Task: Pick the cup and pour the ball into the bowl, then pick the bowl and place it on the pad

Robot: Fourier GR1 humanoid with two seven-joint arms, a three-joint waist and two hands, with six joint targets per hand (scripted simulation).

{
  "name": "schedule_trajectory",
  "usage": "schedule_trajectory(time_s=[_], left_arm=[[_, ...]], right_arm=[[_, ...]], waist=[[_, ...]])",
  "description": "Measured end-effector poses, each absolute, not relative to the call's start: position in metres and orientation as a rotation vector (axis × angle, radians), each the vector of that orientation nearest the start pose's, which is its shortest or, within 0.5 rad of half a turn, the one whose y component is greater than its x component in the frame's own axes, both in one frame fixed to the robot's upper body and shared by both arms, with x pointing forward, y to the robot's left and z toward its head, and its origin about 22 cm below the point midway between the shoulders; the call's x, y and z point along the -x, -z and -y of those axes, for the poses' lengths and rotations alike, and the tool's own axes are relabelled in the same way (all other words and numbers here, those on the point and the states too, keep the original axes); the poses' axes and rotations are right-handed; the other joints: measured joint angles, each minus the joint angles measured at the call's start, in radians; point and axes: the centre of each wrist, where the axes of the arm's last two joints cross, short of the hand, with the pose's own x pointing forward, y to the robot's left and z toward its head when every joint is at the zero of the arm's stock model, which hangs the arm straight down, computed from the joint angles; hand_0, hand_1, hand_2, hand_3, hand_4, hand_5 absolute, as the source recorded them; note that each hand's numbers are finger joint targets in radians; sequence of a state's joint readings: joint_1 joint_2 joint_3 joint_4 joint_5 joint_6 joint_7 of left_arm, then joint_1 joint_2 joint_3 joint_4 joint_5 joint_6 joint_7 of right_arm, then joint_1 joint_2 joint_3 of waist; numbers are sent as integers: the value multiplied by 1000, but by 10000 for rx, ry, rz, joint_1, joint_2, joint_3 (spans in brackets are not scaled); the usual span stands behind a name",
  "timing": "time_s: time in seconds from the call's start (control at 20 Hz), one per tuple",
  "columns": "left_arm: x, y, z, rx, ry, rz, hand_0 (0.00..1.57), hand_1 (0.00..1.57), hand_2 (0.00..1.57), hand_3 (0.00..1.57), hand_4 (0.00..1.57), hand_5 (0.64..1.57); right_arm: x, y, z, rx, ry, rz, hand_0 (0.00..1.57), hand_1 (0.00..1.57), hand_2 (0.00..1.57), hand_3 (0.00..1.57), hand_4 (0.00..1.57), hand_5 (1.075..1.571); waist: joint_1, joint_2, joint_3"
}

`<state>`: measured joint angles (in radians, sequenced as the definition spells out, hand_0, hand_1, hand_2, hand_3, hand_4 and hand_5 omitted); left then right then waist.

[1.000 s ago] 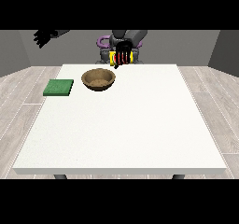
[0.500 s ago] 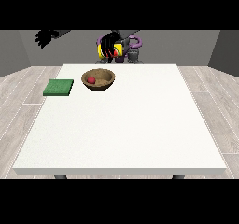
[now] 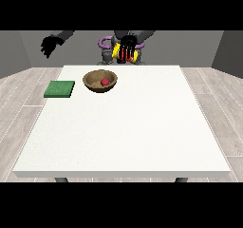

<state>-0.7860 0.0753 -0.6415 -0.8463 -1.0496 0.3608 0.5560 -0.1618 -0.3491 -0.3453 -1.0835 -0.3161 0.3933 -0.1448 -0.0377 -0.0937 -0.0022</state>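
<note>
Cup [image 3: 125,54] gripped in hand [image 3: 126,45] above table's far edge.

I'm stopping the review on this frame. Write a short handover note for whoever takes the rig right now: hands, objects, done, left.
Hand at the view's right: fingers curled round the yellow cup, held above the table's far edge.
Hand at the view's left: raised off to the side, holding nothing, fingers relaxed.
The red ball lies in the brown bowl. The green pad sits beside the bowl, apart from it, nearer the view's left.
Done: pouring.
Left: put the cup aside, pick up the bowl, set it on the pad.
</note>
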Motion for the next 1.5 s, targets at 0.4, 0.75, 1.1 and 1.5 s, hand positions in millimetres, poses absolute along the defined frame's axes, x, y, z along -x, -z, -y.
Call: schedule_trajectory(time_s=[0.4, 0.75, 1.1, 1.5], left_arm=[[-356, -88, -72, -6458, 4213, 17416, 0, 0, 0, 0, 361, 1465], [-364, -147, -142, -1722, 1419, 18151, 0, 0, 0, 0, 235, 1490], [-377, -191, -266, 285, 1085, 19020, 0, 0, 0, 0, 333, 1511], [-365, -206, -364, 460, 575, 19235, 0, 0, 0, 0, 281, 1509]], right_arm=[[-264, 26, 383, -857, 1455, 15365, 0, 0, 0, 0, 664, 1571], [-263, 35, 370, -287, 2553, 15543, 0, 0, 0, 0, 0, 1570], [-275, 33, 340, -135, 3154, 16198, 0, 0, 0, 0, 0, 1568], [-291, 50, 313, -548, 3135, 15993, 0, 0, 0, 0, 0, 1569]], waist=[[715, 1181, -131], [1924, 1775, -93], [2387, 2666, -19], [2024, 3039, 18]])
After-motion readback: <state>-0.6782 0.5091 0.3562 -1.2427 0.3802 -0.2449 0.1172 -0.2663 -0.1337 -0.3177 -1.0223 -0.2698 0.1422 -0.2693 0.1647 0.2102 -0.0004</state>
